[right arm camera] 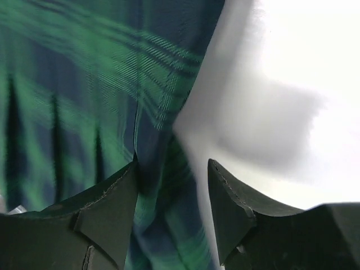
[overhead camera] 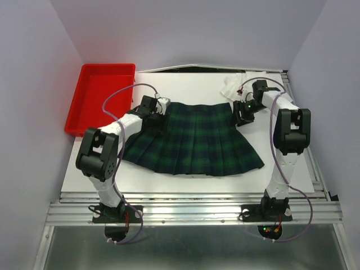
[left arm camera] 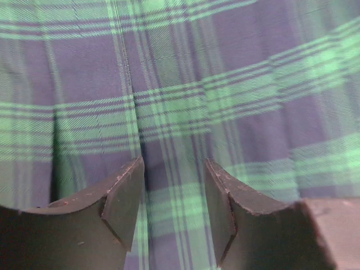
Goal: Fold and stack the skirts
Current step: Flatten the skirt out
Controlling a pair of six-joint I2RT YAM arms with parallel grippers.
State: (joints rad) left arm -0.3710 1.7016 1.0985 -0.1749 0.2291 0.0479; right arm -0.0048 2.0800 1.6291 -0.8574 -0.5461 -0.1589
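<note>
The dark green and navy tartan skirt (overhead camera: 194, 139) lies spread flat on the white table, waistband to the back. My left gripper (overhead camera: 158, 114) hangs over its back left corner; in the left wrist view it (left arm camera: 173, 194) is open with plaid cloth (left arm camera: 185, 101) filling the frame under the jaws. My right gripper (overhead camera: 243, 117) is at the skirt's back right corner; in the right wrist view it (right arm camera: 173, 202) is open, straddling the skirt's edge (right arm camera: 112, 95) where cloth meets table. The white garment (overhead camera: 232, 85) lies crumpled at the back right, partly behind the right arm.
A red plastic tray (overhead camera: 101, 95) stands at the back left, over the white table's (overhead camera: 185, 84) corner. Purple walls close in the sides and back. Metal rails (overhead camera: 191, 208) run along the near edge by the arm bases.
</note>
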